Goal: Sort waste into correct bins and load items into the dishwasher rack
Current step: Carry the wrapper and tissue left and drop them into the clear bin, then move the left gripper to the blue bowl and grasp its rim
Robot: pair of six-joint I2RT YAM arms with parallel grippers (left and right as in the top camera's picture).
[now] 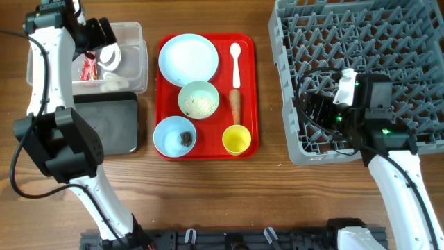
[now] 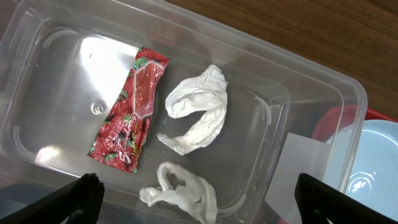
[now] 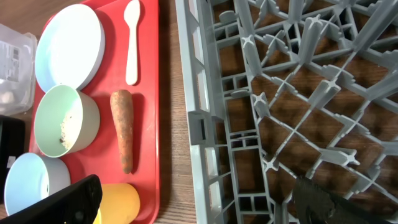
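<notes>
My left gripper [image 1: 104, 43] hangs open over the clear bin [image 1: 137, 66], jaws wide apart and holding nothing [image 2: 202, 208]. A red candy wrapper [image 2: 130, 109] and two crumpled white papers [image 2: 198, 109] [image 2: 183, 193] lie loose on the bin's floor. On the red tray [image 1: 248, 83] are the light-blue plate [image 1: 188, 57], a bowl with white crumbs [image 1: 199, 99], a bowl holding a dark lump [image 1: 186, 138], the yellow cup [image 1: 236, 139], the carrot [image 3: 122, 127] and the white spoon [image 3: 132, 40]. My right gripper [image 3: 202, 208] stands open and empty over the dishwasher rack's [image 1: 361, 62] front left corner.
The shallow black bin [image 1: 111, 121] sits just in front of the clear one, partly under my left arm. A strip of bare wooden table [image 1: 270, 90] separates the tray from the rack.
</notes>
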